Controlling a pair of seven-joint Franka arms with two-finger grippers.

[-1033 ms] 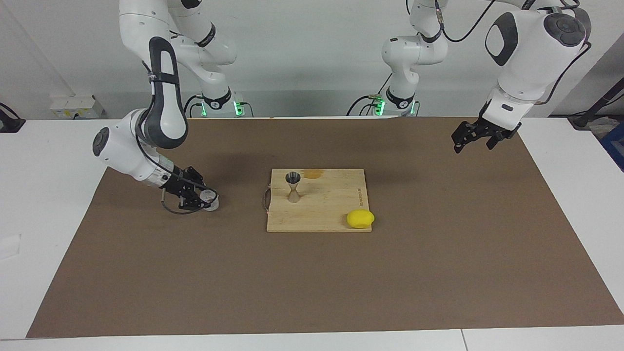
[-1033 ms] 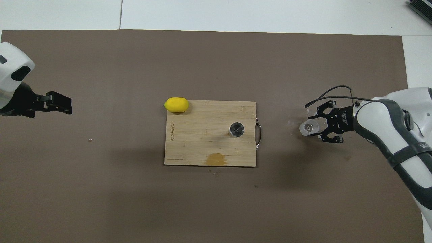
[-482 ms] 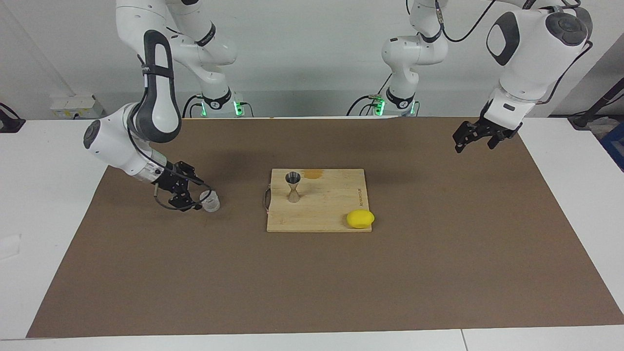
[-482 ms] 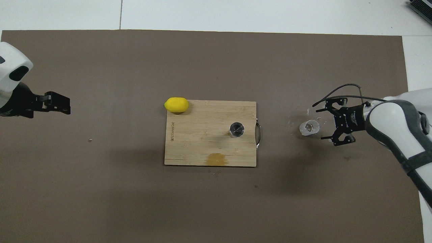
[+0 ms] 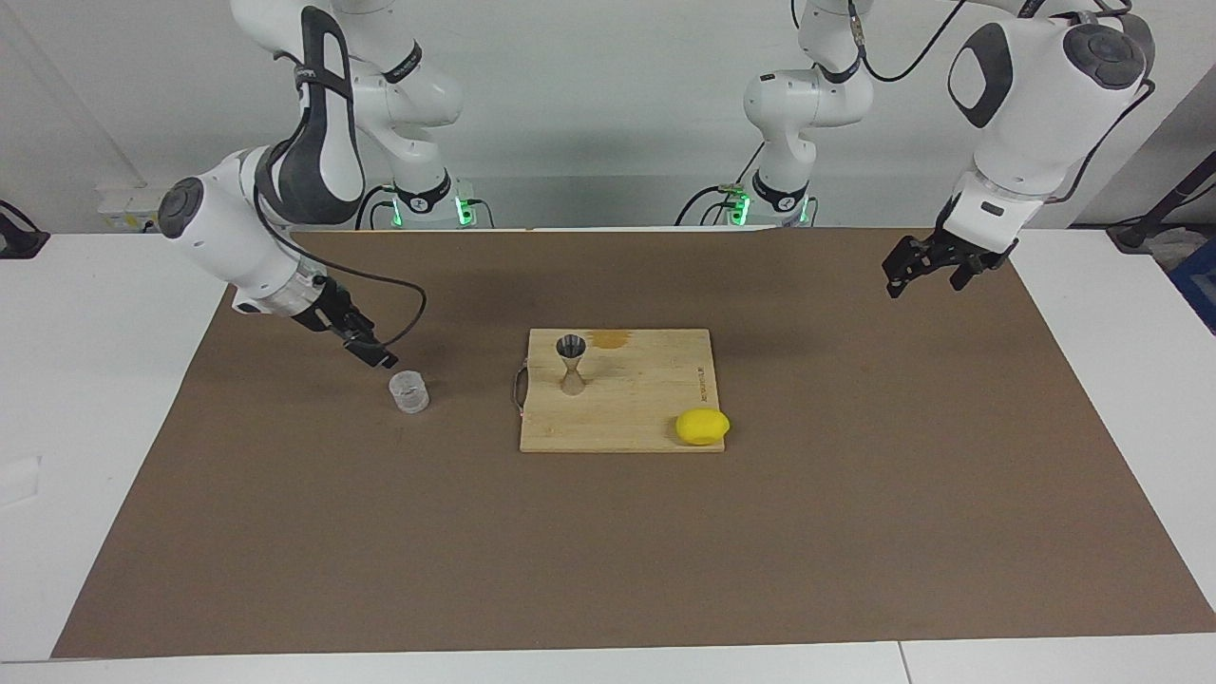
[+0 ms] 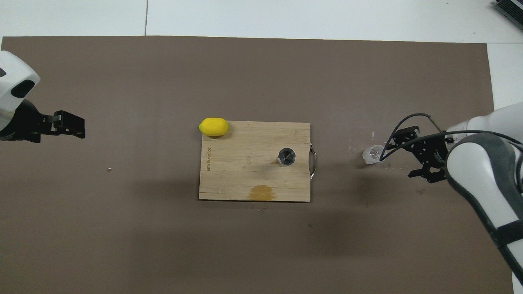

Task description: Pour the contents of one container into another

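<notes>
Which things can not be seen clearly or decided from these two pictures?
- Contents of the clear cup: too small and see-through in both views; overhead, the right gripper's cable crosses it.
- Level inside the jigger: its bowl looks dark in both views.
- Lettering on the cutting board: too small to read.
- Left gripper fingers: seen slantwise in both views.
- Both arms: cut off by the overhead view's edges.

A: The board (image 5: 622, 389) is looking like pale wood, matt; the jigger (image 5: 571, 363) is shining like metal.

B: The cup (image 5: 409, 391) is looking clear and glossy, the lemon (image 5: 702, 426) smooth, the brown mat (image 5: 608, 551) matt.
</notes>
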